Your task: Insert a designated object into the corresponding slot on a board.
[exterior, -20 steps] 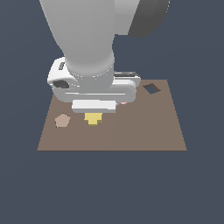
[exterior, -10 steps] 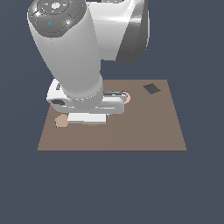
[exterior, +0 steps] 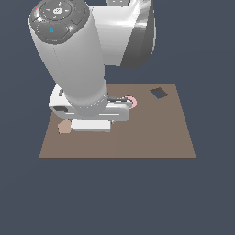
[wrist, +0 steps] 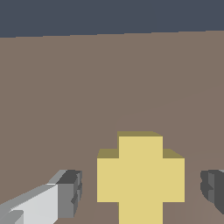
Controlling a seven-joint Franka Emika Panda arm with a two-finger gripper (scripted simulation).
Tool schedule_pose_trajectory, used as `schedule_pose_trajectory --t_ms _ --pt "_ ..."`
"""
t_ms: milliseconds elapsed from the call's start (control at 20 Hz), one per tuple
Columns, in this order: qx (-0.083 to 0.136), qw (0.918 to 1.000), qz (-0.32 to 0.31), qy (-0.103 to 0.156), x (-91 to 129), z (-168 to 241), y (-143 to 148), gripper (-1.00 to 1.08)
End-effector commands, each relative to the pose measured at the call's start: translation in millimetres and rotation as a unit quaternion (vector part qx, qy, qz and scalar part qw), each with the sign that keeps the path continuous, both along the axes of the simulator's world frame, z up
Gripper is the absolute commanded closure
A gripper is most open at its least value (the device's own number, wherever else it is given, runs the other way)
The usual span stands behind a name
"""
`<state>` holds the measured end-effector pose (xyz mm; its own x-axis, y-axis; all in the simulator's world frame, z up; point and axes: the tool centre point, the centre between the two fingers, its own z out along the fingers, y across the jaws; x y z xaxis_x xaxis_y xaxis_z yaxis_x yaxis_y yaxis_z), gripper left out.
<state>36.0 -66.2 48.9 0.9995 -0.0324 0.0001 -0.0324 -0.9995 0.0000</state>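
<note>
Lining up the grasp, I am bracketing the yellow cross (wrist: 140,177) on the board (exterior: 156,137) with the gripper (wrist: 142,190), its fingers apart and not touching; next I am judging a centred squeeze is needed.

No lettering, numerals, brand marks or signs can be read in either view. The robot arm's (exterior: 87,59) white casing carries only small red, green and blue dots on its grey end cap, none forming characters. The brown board (exterior: 151,133) and the yellow cross (wrist: 140,177) are plain and unmarked.
</note>
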Motion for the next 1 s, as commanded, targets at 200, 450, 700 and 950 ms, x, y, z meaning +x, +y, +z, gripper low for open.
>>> schedule_pose_trajectory --t_ms 200,450,700,950 --pt "0.000 1.0000 0.000 0.000 0 -15 0 -0.92" --pt "0.000 1.0000 0.000 0.000 0 -19 0 1.08" --pt "0.000 1.0000 0.000 0.000 0 -19 0 1.08" --pt "0.000 1.0000 0.000 0.000 0 -18 0 1.08"
